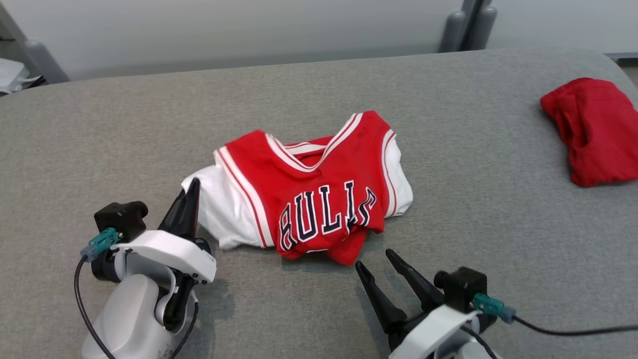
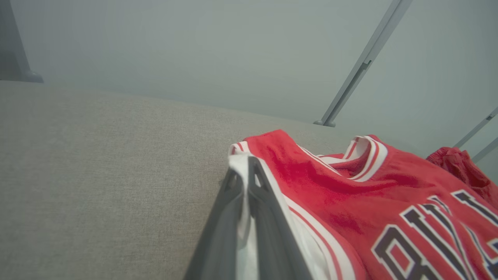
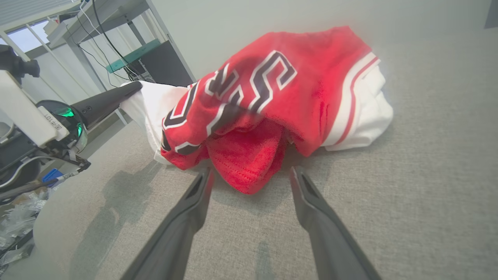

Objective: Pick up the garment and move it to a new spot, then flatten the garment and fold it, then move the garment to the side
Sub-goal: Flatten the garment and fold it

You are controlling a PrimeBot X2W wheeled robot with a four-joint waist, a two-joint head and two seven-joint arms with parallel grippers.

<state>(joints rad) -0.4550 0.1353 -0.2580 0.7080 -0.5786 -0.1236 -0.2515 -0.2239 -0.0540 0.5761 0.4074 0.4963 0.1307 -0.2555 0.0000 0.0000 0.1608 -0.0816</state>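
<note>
The garment (image 1: 319, 189), a red jersey with white side panels and striped trim, lay crumpled in a low heap on the grey table (image 1: 448, 89). Its hem was tucked under itself, so it was not yet flat. Across its chest ran "BULLS" in dark, white-edged capitals, bent by the creases. No other writing on it could be read.

At the garment's left edge the left tool (image 1: 193, 187) was pinched fully together on a fold of the white panel, and the left wrist view showed cloth between its two fingers. That side grip was probably taken so the heap could be lifted or drawn out.

Just in front of the garment's near hem the right tool (image 1: 375, 259) stood wide apart and held nothing. Its fingers flanked the drooping red hem corner, apparently lined up for a second hold. Well to the garment's right lay a separate red cloth (image 1: 595, 129).
</note>
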